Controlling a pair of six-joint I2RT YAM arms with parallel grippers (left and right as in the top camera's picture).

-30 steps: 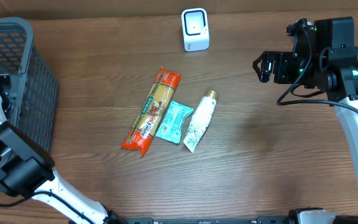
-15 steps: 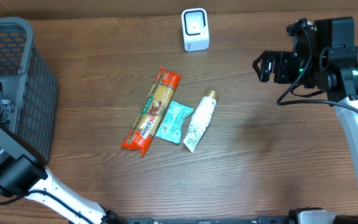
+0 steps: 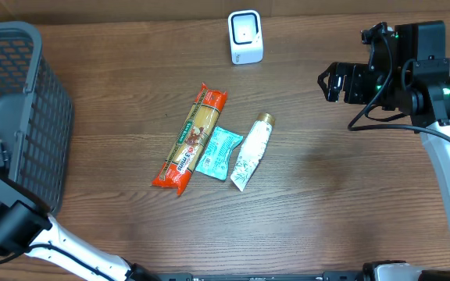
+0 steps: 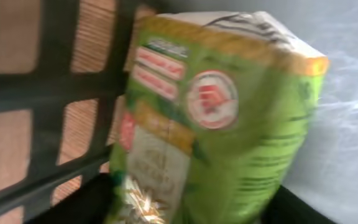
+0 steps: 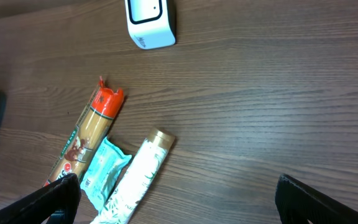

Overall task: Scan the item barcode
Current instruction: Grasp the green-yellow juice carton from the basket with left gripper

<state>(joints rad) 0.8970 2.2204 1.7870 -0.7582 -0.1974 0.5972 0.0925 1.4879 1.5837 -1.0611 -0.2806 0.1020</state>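
In the table's [image 3: 326,195] left-edge basket [image 3: 45,101], left gripper [image 4: 191,208] is narrowing on a green packet [image 4: 222,118], grasp unconfirmed, starting the scan pickup; right gripper [image 5: 179,196] spread.

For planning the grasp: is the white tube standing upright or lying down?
Lying down: the white tube shows its full length flat on the table in both views.

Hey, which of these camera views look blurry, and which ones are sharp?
Left wrist view: smeared and soft. The green packet fills the frame at close range, its print is unreadable, and the basket bars are fuzzy. Overhead view: sharp and evenly lit, with the pasta packet and scanner crisp. Right wrist view: the table wood grain is clear, with no glare.
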